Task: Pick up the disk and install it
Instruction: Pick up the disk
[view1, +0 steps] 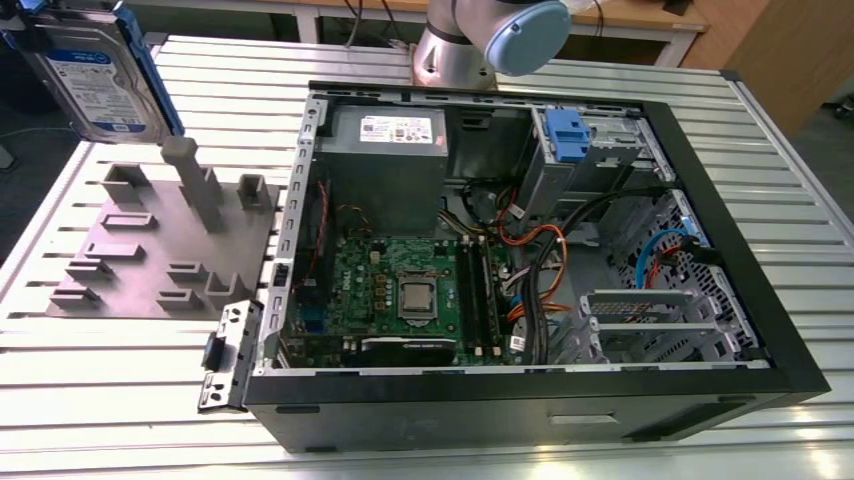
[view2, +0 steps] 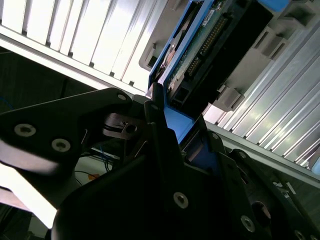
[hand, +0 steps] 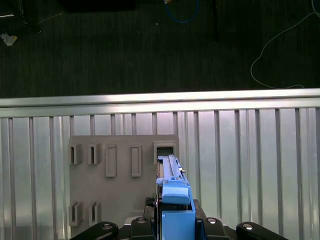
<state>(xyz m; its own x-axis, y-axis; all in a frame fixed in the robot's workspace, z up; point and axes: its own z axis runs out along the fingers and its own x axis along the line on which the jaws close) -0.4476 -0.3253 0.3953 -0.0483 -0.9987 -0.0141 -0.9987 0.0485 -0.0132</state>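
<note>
The disk (view1: 96, 70), silver with a white-and-blue label and a blue bracket, hangs in the air at the exterior view's upper left, above the grey fixture plate (view1: 160, 240). In the first wrist view I see the disk (hand: 172, 192) edge-on, with my gripper (hand: 175, 225) shut on its blue bracket, over the fixture plate (hand: 120, 185). The second wrist view shows the disk's (view2: 200, 45) circuit-board side and connector, clamped by my gripper (view2: 182, 125). The open computer case (view1: 747, 250) lies to the exterior view's right, with a drive bay and blue latch (view1: 567, 135) at its far corner.
The fixture plate carries a tall grey post (view1: 200, 185) and several raised slots. Inside the case are a motherboard (view1: 400, 290), a power supply (view1: 387, 135) and loose cables (view1: 547, 250). The arm's base (view1: 481, 40) stands behind the case. The slatted metal table (view1: 120, 400) ends near the fixture.
</note>
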